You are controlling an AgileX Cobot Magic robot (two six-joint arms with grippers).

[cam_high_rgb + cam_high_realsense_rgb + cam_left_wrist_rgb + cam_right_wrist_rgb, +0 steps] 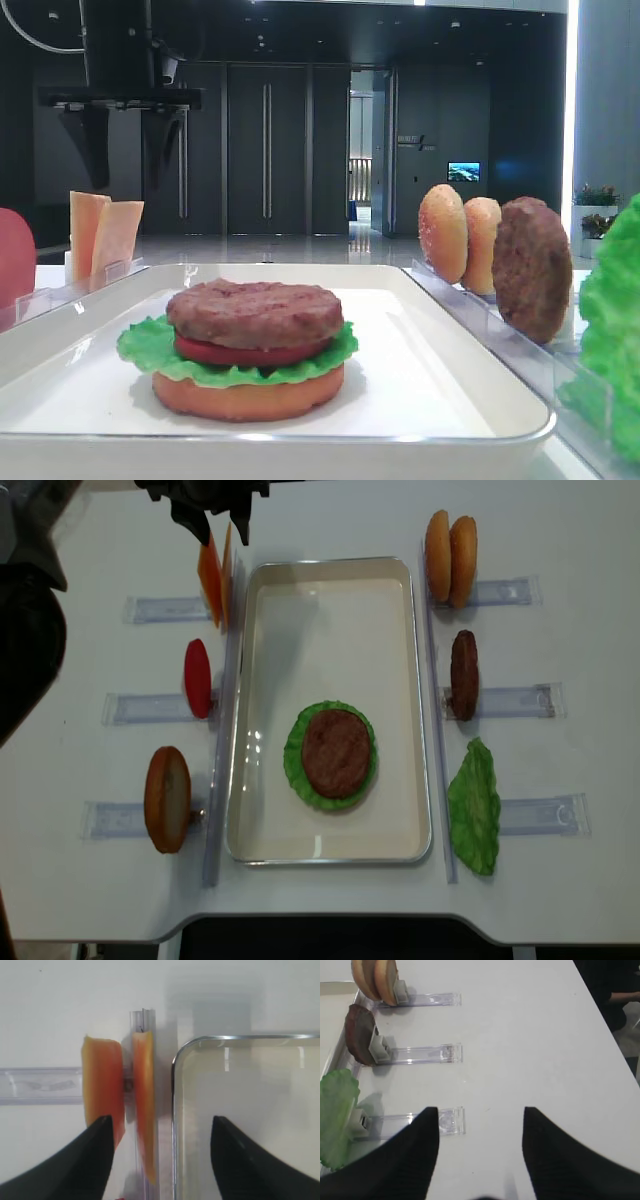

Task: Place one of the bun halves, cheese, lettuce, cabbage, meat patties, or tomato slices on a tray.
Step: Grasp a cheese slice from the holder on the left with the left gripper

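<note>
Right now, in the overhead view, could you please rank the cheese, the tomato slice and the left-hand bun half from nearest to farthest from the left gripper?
1. cheese, directly under the left gripper
2. tomato slice, middle left rack
3. bun half, near left rack

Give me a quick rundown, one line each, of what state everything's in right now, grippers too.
Left gripper: open, above the cheese slices, holding nothing.
Right gripper: open, empty, over bare table.
Cheese slices: two, upright in their rack, left of the tray.
Tray: holds a partly built burger.
Burger: bun, lettuce, tomato, patty on top; no cheese, no top bun.
Spare patty: upright in its rack.
</note>
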